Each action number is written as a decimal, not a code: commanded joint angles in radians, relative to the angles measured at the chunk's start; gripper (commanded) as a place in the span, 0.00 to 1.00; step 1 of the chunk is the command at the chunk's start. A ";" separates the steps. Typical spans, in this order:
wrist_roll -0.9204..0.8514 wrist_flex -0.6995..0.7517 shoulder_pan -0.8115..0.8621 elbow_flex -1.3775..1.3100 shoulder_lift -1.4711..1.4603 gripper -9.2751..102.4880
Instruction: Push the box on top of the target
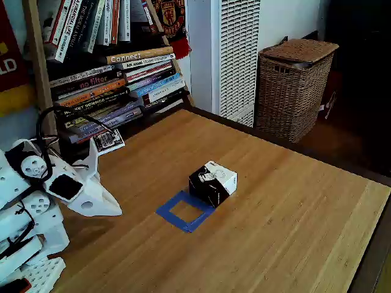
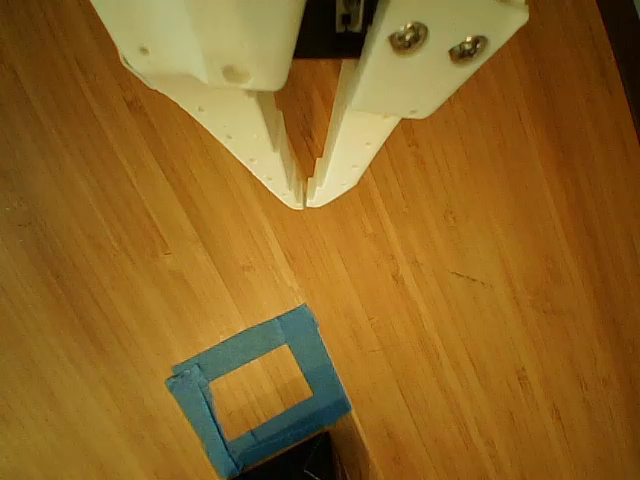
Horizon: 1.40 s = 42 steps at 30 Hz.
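Box [image 1: 212, 182] is sitting at the far edge of the target [image 1: 186, 211], touching the tape but not yet covering it. Pushing is all ahead; my gripper [image 2: 304, 201] is hovering nearby, fingertips pressed together, holding nothing.

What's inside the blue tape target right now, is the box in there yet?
Inside the target there is bare wood. The box sits beside it at its far-right edge in the fixed view; whether it overlaps the tape there is hidden. The pincer is closed, clear of both.
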 commanded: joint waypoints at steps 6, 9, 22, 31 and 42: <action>0.006 0.008 -0.006 -0.005 0.011 0.09; 0.083 0.008 -0.040 -0.005 0.011 0.08; -0.087 -0.104 -0.038 -0.009 0.011 0.08; -0.074 -0.120 -0.032 -0.118 0.011 0.08; -0.060 -0.109 -0.060 -0.278 -0.089 0.08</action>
